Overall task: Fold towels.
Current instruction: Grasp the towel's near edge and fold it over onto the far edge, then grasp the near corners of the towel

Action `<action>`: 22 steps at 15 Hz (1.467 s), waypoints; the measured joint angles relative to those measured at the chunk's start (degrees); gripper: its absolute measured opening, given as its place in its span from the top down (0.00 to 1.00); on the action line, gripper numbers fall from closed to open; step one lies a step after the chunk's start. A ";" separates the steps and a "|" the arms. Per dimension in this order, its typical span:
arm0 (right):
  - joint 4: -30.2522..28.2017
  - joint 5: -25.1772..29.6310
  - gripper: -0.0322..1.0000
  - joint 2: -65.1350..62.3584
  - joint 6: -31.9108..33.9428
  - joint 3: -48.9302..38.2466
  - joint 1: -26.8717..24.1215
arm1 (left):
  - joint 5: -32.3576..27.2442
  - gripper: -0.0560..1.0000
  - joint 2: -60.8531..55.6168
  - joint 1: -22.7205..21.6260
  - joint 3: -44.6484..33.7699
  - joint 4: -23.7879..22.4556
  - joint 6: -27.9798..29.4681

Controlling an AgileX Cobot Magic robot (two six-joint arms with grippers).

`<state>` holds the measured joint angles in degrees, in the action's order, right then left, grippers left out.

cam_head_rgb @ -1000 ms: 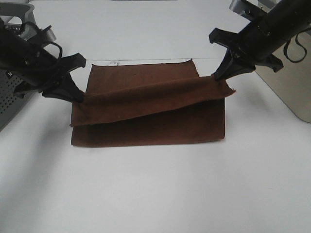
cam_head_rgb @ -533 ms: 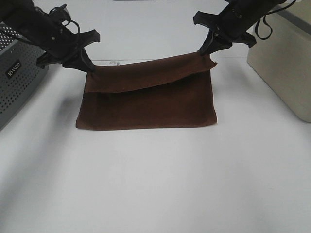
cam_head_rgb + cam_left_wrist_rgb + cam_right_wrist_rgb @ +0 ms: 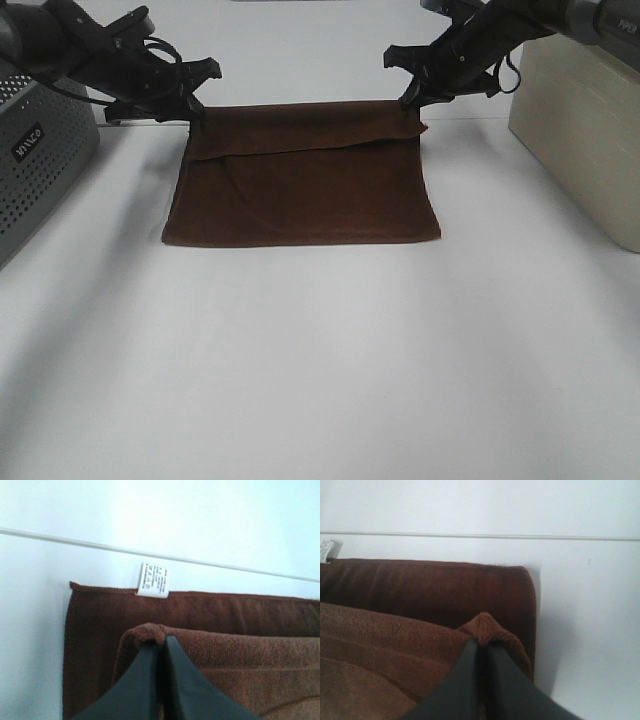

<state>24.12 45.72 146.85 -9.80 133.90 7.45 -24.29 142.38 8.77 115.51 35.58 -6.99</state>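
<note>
The dark reddish-brown towel (image 3: 300,185) lies on the white table, folded over on itself, its upper layer drawn toward the far edge. My left gripper (image 3: 192,112) is shut on the upper layer's far left corner, and my right gripper (image 3: 410,103) is shut on its far right corner. In the left wrist view the black fingers (image 3: 145,680) pinch a bunched corner of the towel (image 3: 225,645), just short of the lower layer's hem and its small white tag (image 3: 153,579). The right wrist view shows the right gripper (image 3: 481,647) clamping a towel (image 3: 395,630) corner near the lower layer's far edge.
A grey perforated box (image 3: 35,160) stands at the left edge of the table. A beige box (image 3: 585,130) stands at the right. A thin seam line (image 3: 200,560) crosses the white table just beyond the towel.
Both grippers have carried the towel's upper layer away from the camera and lowered it, so the fold now reaches almost to the far hem and lies flatter.
</note>
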 joint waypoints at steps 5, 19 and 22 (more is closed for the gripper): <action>1.09 -6.30 0.82 3.72 -1.83 0.06 0.00 | 3.44 0.77 4.24 0.00 2.23 0.57 -0.06; -3.90 23.38 0.24 -5.27 5.04 0.23 0.00 | -30.14 0.16 -3.27 0.00 2.41 -13.75 4.58; -3.90 23.55 0.24 -8.65 7.62 -3.15 0.00 | -32.77 0.20 -7.85 0.00 -0.86 -14.27 4.98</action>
<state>20.23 69.27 138.20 -2.18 130.75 7.45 -57.07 134.53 8.77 114.65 21.31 -2.01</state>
